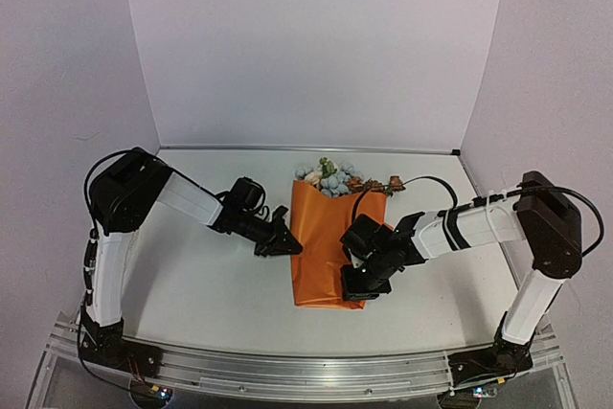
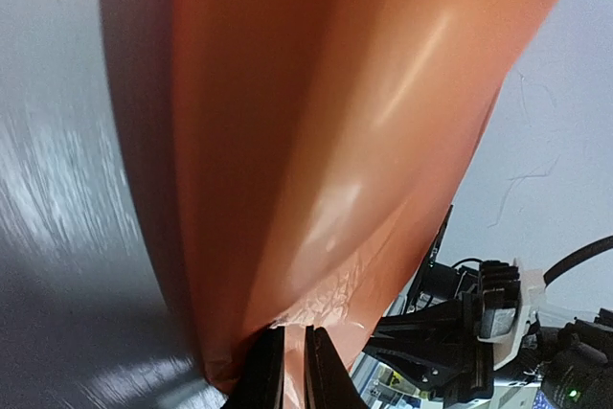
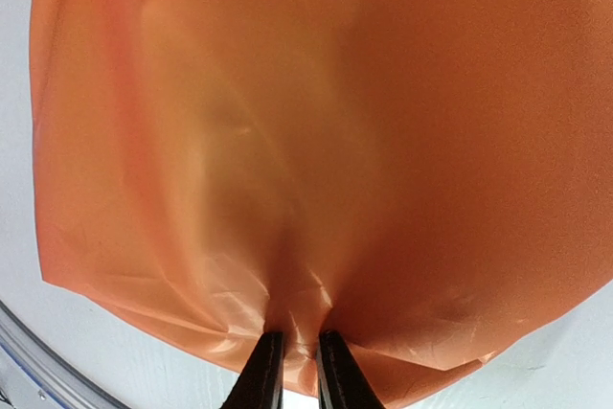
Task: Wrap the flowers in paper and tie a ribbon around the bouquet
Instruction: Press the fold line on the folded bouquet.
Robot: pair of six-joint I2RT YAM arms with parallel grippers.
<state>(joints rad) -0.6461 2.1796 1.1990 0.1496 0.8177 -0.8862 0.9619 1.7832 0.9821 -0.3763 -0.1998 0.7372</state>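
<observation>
Headcount first, going left to right on the overhead view: two arms, two grippers, one bouquet, one sheet of paper, one bunch of flowers. My left arm [image 1: 144, 198] reaches in from the left side. Its left gripper [image 1: 285, 242] sits right on the left edge of the paper [image 1: 321, 256], about halfway down the bundle. On the left wrist cam the two black fingers [image 2: 263, 375] are clamped close, with a crinkled bit of the orange sheet pinched between them. So that one is grasping the paper.

The bouquet [image 1: 330, 227] lies on the white table [image 1: 211, 284] roughly in the middle, between the two grippers, wide end pointing at the back wall [image 1: 316, 45]. The paper looks bright orange and glossy, folded over into a flattish wrap that narrows only a little toward the near end. The flowers [image 1: 337, 179] poke out of the far end: pale blue and cream-pink heads, a couple of rust ones off to the right, bits of green leaf. They're too small for me to count the heads.

Over on the right, the right gripper [image 1: 356, 284] is at the near right corner of the paper. The right wrist cam shows its fingers [image 3: 335, 380] squeezed onto a puckered fold at the sheet's edge, so it's gripping the paper as well. My right arm [image 1: 479, 222] comes in from the right side.
</observation>
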